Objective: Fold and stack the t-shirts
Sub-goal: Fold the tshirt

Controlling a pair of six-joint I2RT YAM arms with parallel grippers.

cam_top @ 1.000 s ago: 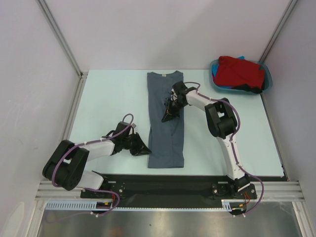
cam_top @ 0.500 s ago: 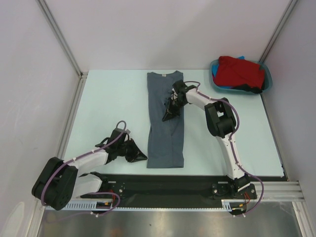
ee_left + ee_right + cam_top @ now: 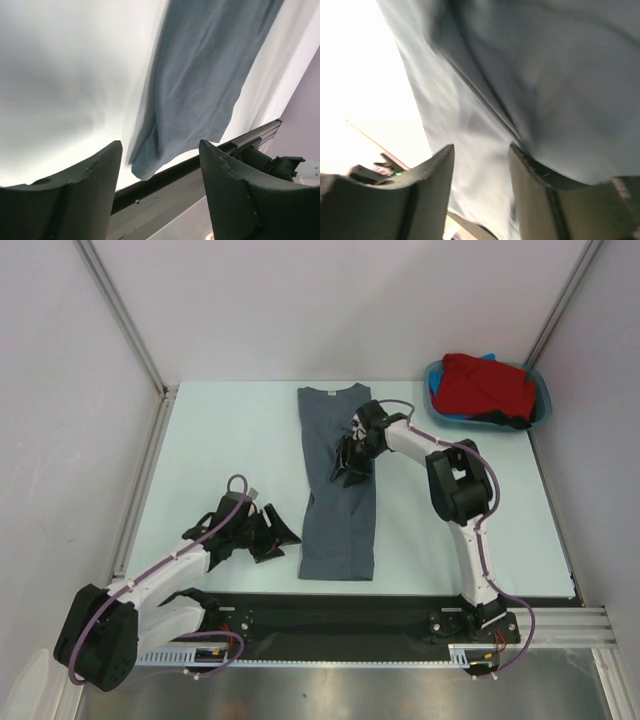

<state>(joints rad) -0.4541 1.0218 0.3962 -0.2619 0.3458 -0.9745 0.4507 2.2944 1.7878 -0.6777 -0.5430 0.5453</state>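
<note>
The dark slate-grey t-shirt (image 3: 338, 490) lies on the pale table (image 3: 220, 440) as a long narrow strip, folded lengthwise, collar end at the far side. My right gripper (image 3: 346, 468) hovers over its upper middle, jaws open; in the right wrist view the grey cloth (image 3: 545, 75) fills the picture, and a fold ridge runs to the right finger of the gripper (image 3: 481, 150). My left gripper (image 3: 279, 536) stands open just left of the strip's near end, apart from it. The left wrist view shows the shirt's near corner (image 3: 200, 80) beyond the empty gripper (image 3: 160, 150). A red t-shirt (image 3: 486, 386) lies heaped at the back right.
The red shirt sits in a teal plastic tub (image 3: 540, 398) at the back right, with bits of blue and black cloth under it. A black rail (image 3: 330, 612) runs along the near table edge. Grey walls close in the left, right and far sides.
Both grippers have gone from shut to open. The left gripper has drawn back a little leftward off the shirt's near edge. The right gripper has let the cloth go.
</note>
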